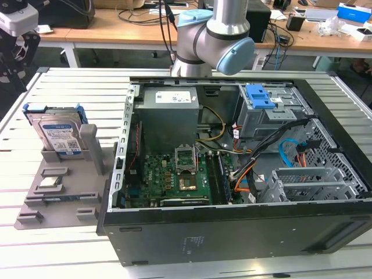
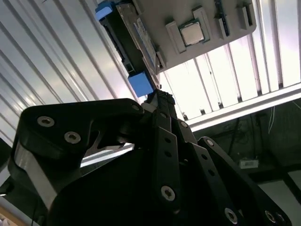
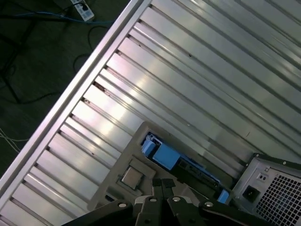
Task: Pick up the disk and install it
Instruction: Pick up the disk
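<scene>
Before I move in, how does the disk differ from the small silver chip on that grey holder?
The disk stands on edge in a slot of the grey holder; the chip lies flat in a recess. The disk is far larger than the chip. The disk has a blue rail and a label; the chip is bare silver. Both sit on that holder, outside the computer case.

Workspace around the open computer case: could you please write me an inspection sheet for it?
surface: slatted metal table carrying a grey holder tray and the open computer case.
job's things: the disk stands on edge in the tray's slot, at the exterior view's left; drive bay with blue latch inside the case.
clutter: small square chip on the tray.
pincer: raised over the tray, apart from the disk.
cables: orange, blue and black wiring inside the case.
surroundings: cluttered desks behind.
</scene>
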Available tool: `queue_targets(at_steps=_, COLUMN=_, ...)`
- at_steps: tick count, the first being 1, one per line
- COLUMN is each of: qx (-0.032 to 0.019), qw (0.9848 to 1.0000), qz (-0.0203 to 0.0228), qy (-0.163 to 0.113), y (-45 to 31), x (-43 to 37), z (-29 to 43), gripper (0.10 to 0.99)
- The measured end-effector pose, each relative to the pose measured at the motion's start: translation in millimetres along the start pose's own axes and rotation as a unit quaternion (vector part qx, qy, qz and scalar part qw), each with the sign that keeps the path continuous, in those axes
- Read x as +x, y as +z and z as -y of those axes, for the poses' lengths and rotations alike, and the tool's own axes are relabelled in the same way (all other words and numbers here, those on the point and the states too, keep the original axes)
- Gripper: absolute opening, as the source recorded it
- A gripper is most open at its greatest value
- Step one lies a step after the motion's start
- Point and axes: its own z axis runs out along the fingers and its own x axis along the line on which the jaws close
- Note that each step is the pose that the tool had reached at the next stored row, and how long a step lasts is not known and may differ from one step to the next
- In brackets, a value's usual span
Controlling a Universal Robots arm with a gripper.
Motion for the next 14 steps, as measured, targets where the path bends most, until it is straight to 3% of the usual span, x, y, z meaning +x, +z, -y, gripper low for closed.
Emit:
queue_targets(at_steps=3, qx=-0.0005, qw=0.9997, qz=-0.0010, qy=-0.023, y=0.0, x=0.0, z=0.0, gripper=0.106)
queue_targets(at_steps=8, qx=-0.0016, qw=0.9978, qz=-0.0030, qy=-0.067, y=0.0, x=0.0, z=0.0, gripper=0.106)
queue_targets(at_steps=14, qx=-0.0027, qw=0.9934, qz=-0.0051, qy=-0.115, y=0.0, x=0.0, z=0.0, gripper=0.106)
